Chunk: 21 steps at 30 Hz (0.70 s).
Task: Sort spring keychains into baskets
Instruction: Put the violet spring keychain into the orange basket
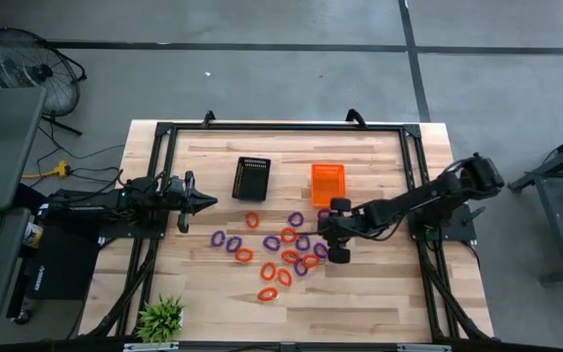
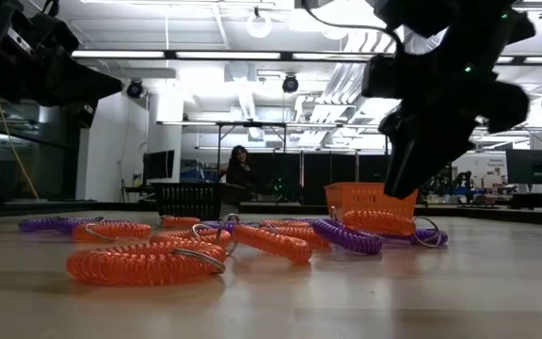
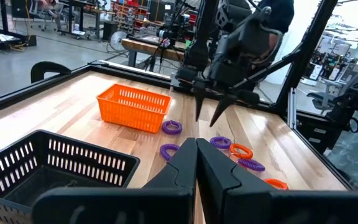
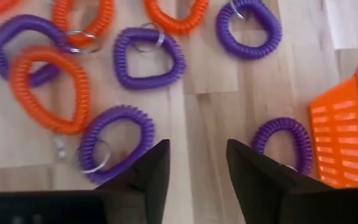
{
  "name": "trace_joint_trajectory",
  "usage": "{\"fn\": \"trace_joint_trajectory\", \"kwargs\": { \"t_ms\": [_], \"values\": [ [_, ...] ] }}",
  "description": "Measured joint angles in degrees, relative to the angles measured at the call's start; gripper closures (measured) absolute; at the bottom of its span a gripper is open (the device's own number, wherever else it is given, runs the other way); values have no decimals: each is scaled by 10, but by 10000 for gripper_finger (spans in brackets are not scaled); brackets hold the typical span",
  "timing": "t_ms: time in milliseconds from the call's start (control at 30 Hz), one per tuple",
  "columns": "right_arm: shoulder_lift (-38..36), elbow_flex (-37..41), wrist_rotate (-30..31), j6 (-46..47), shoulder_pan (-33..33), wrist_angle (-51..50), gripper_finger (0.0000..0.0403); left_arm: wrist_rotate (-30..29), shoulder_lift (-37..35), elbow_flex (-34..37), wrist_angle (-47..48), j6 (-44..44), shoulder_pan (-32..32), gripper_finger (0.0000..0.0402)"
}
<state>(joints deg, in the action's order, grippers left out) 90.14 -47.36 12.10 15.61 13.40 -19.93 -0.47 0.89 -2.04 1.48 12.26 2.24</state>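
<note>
Nearest you, lower left of the low view: one orange-red spring keychain (image 2: 144, 262) flat on the worktop (image 2: 365, 301). Your remaining spring keychains (image 1: 280, 249), orange-red and purple, lie scattered mid-frame in the high view, none inside either basket. Black basket (image 1: 252, 177) and orange basket (image 1: 327, 183) sit just above them. Right hand (image 1: 337, 231): fingers partly open, empty, over the scatter's right edge. Left hand (image 1: 206, 202): closed, empty, left of the scatter.
</note>
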Motion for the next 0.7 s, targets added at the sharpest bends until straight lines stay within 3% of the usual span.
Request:
{"fn": "trace_joint_trajectory", "kwargs": {
  "t_ms": [233, 700],
  "values": [
    [12, -3, 2, 17, -36, -32, 199, 0, 0, 0, 0, 0, 0, 401],
    [56, -3, -39, -29, -62, -22, 194, 0, 0, 0, 0, 0, 0, 401]
  ]
}}
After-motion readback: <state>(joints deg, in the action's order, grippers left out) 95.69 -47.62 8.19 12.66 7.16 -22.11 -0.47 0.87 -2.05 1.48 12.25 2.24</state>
